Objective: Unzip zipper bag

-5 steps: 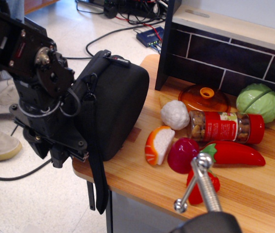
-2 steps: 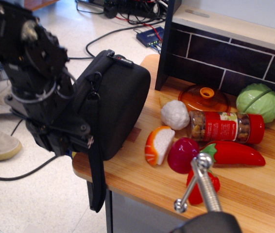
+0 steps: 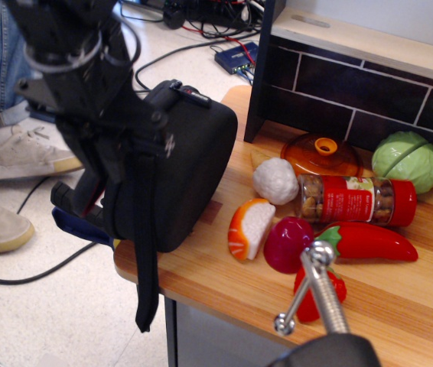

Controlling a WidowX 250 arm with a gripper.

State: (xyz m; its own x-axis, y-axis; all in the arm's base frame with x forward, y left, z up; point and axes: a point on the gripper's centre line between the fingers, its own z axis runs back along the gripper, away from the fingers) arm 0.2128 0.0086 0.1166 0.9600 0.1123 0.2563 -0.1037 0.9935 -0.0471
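Observation:
The zipper bag, a large black boxy fabric case, stands on the left end of the wooden table, partly past its edge. Its long black strap hangs down below the table edge. My gripper is black and presses against the bag's left face, where the zipper seam runs. The arm and the bag's dark fabric hide the fingers, so I cannot tell whether they hold anything. A black and blue part shows below the arm at the bag's lower left. No green tab shows.
Toy foods lie right of the bag: an orange slice, a white ball, a red fruit, a red pepper, a jar, a cabbage, an orange lid. A metal handle stands in front. A person's shoes are on the floor.
My arm has risen and moved right along the bag's left face. The black and blue part at the bag's lower left now shows. The strap has swung slightly.

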